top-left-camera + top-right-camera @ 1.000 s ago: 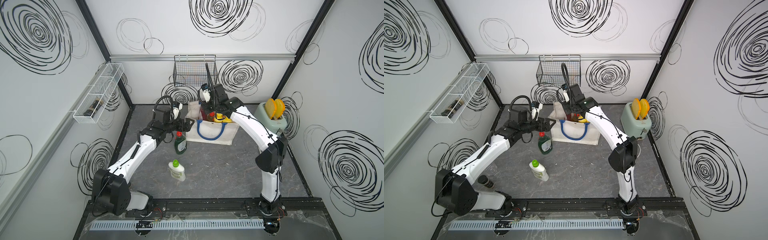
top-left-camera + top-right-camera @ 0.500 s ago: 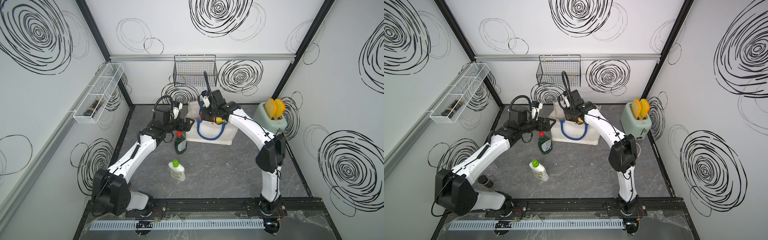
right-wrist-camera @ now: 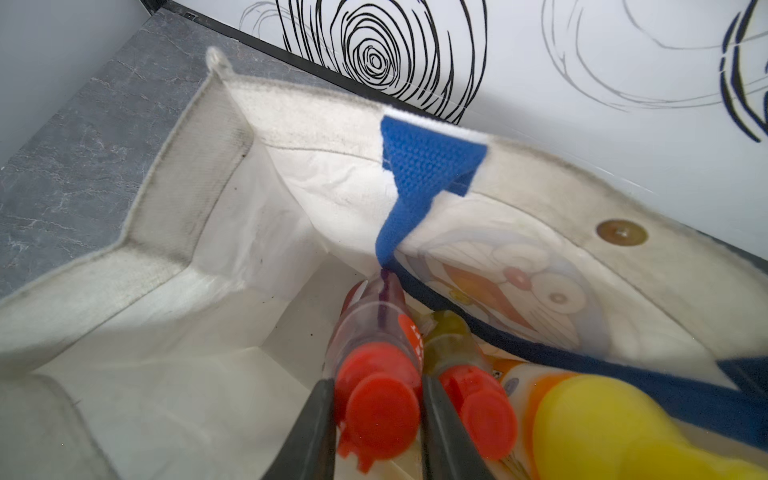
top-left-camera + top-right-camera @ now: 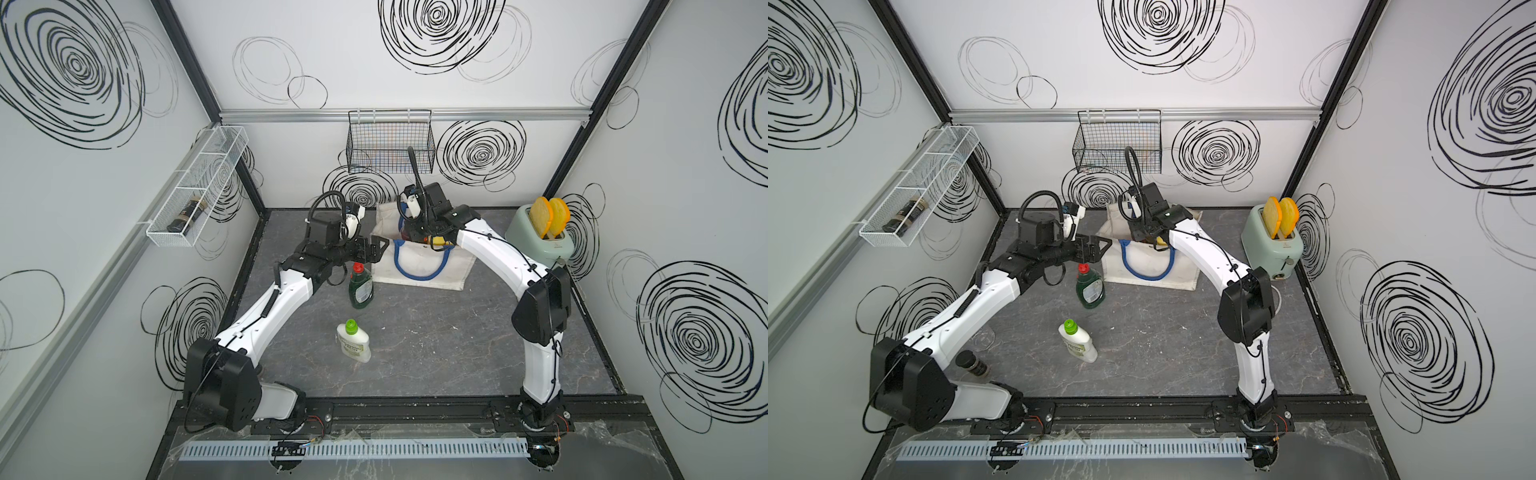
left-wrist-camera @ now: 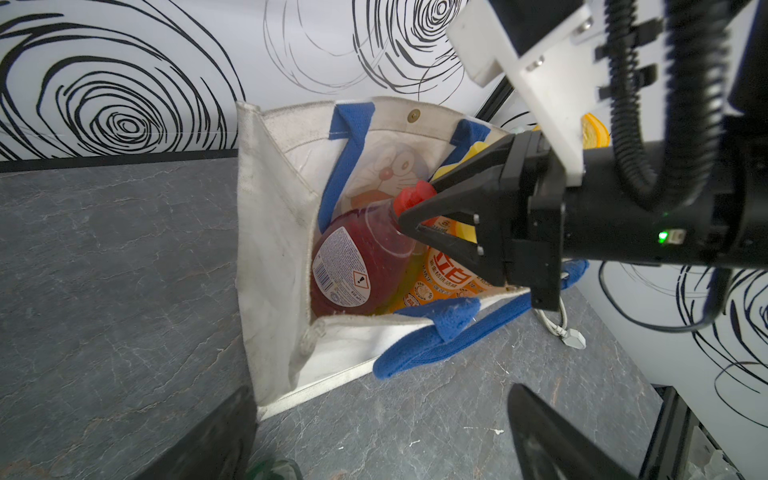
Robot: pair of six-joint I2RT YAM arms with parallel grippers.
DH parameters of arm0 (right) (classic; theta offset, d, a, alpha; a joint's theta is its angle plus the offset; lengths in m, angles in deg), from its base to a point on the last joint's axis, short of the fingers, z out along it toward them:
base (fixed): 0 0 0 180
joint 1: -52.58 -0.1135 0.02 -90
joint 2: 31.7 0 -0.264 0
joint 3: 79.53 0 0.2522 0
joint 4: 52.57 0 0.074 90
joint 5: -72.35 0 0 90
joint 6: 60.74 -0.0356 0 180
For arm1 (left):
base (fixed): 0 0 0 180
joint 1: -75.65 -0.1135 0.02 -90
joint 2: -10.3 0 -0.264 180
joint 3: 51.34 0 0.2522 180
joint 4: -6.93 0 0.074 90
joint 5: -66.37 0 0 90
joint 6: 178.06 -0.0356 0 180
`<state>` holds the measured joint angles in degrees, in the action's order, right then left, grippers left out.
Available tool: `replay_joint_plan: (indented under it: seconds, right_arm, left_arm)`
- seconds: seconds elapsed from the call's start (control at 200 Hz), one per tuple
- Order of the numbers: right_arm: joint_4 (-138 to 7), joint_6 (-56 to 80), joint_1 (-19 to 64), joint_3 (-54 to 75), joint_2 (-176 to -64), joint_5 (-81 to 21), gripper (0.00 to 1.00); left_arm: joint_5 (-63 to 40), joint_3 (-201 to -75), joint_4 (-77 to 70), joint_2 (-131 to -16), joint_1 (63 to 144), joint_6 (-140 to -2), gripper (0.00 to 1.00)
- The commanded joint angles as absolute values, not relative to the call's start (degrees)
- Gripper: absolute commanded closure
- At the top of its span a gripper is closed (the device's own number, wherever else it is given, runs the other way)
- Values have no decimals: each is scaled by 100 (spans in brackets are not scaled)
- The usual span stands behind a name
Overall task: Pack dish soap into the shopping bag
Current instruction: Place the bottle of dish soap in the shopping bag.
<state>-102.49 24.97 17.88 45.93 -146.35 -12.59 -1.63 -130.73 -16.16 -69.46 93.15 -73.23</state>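
On the left wall hangs a white wire shelf (image 4: 195,195) with a dark jar (image 4: 185,216) in it, which is no part of the job. The left tool (image 4: 380,249) is spread wide and holds nothing. It hangs over the desk (image 4: 436,345) just above and to the right of the red cap of the dark green bottle (image 4: 360,289), which stands close to the bag's near left corner. Nearer the front, well apart from the bag, the white bottle (image 4: 353,343) with the green cap sits alone on the desk. These two are the only soap bottles seen outside the bag, so they look to be what is left to pack, and the open left tool seems placed to take the green one. Further right, at the far middle of the desk below the black wire basket (image 4: 390,145), is the shopping bag (image 4: 419,266), its mouth open and one blue handle draped down its near side. The right tool (image 3: 376,382) reaches into that mouth with its jaws drawn narrow on the neck of the red bottle (image 5: 357,266), just under the cap. The bottle's body leans down inside against the bag's left wall, so it is in but not yet let go. Beside it in the bag are the yellow-green bottle (image 3: 451,345) and the orange bottles (image 5: 449,278) with yellow caps, though how many of those I cannot count. By my reckoning the packing is well past halfway. At the far right stands a toaster (image 4: 540,241), untouched.
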Motion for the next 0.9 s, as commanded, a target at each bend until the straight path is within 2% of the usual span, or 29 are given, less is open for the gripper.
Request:
replay_joint_plan:
  seconds: [0.0,0.735,0.895]
  right_arm:
    - [-9900,2510,1903,4663,-14426,-1035,100]
    - [-10210,2348,1970,4693,-14688,-1194,100]
    - [-10162,2338,1966,4662,-14560,-1237,83]
  left_arm:
    - [-95,-13111,-1394,-6838,9276,-7303,4]
    - [-145,-13111,-1413,-6851,9307,-7316,4]
    - [-143,-13111,-1417,-6853,9309,-7314,4]
